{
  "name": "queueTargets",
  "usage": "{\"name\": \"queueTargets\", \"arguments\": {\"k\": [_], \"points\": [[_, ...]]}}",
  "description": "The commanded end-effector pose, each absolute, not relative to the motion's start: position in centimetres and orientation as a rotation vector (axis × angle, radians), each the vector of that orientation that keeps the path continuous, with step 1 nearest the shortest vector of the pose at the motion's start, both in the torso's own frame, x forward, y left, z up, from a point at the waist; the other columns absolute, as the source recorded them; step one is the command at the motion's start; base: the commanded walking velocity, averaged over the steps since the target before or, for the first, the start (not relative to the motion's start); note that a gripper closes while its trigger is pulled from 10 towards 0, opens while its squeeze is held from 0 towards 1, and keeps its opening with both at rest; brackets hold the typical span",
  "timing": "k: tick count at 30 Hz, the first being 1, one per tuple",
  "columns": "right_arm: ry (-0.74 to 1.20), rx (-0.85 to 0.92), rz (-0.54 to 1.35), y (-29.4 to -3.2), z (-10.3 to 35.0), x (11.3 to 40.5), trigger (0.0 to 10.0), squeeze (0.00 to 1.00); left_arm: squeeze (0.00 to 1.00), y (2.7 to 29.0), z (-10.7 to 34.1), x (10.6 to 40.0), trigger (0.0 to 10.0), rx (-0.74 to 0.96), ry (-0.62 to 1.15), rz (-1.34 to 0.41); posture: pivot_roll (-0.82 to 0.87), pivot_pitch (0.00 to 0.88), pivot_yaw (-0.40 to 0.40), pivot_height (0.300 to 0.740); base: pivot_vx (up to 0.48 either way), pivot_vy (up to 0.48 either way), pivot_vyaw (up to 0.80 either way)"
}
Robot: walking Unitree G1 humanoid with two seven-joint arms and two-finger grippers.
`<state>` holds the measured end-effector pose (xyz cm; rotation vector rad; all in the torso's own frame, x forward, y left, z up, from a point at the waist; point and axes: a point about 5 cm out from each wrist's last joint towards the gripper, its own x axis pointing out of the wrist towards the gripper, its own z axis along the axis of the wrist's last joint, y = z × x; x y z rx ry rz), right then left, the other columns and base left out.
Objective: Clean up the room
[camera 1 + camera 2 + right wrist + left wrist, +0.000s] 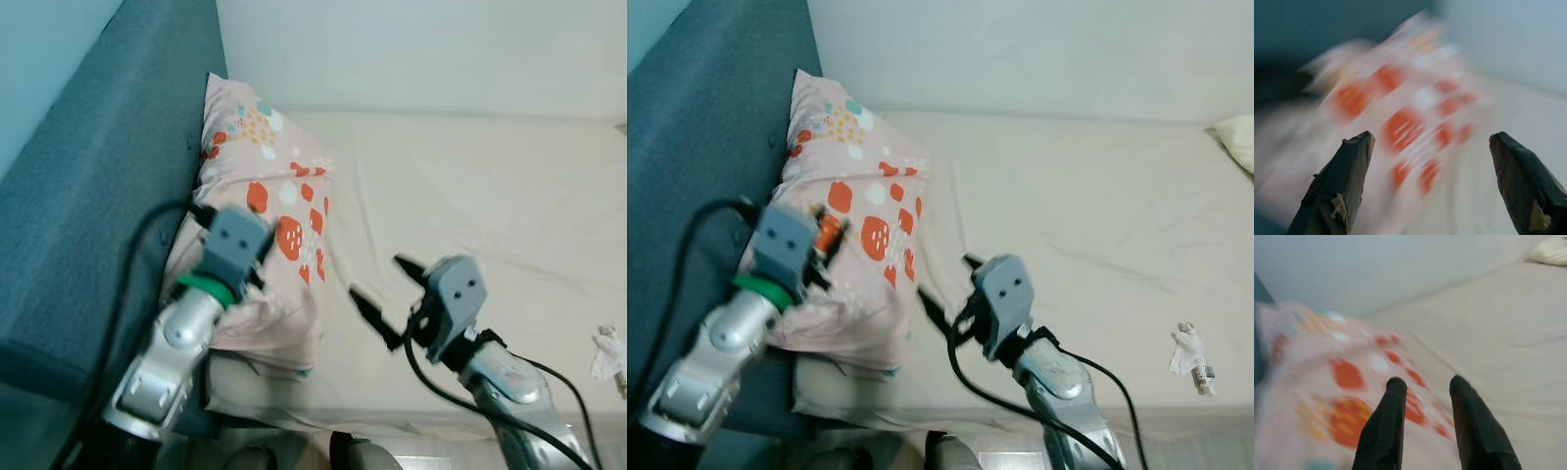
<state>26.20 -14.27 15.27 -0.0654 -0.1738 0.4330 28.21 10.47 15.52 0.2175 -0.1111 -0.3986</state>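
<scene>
The right gripper (387, 292) hung released, fingers wide apart, just right of the pillow (274, 235) and above the bed (470, 196). The left gripper (1425, 384) sat over the pillow, its fingers (1391, 421) parted with nothing between them. The pillow leaned on the headboard (98, 196), just beyond both grippers. The right eye view caught a crumpled wrapper (1192, 354) well right of the right gripper, near the bed's front edge, and a second pillow (1236, 139) at the far corner. Bare sheet stretched between.
</scene>
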Motion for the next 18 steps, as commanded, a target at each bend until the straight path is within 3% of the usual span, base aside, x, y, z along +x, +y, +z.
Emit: {"name": "queueTargets", "arguments": {"k": [1,9,18], "points": [[-0.186,-0.051,0.342,-15.1,14.8,26.3,10.0,0.00,0.00,10.0,15.5,28.0,10.0,0.173,-0.112,-0.410,-0.01,0.142,0.021,0.740,0.000,0.000,0.00],[-0.111,-0.008,0.292,-13.4,12.4,26.5,10.0,0.00,0.00,11.1,13.2,27.6,10.0,0.158,0.005,-0.331,-0.03,0.117,0.045,0.740,0.000,0.000,0.00],[-0.128,-0.018,0.261,-12.7,12.1,27.2,10.0,0.00,0.00,11.3,13.1,28.5,10.0,0.189,0.000,-0.274,-0.03,0.114,0.033,0.740,0.000,0.000,0.00]]}}
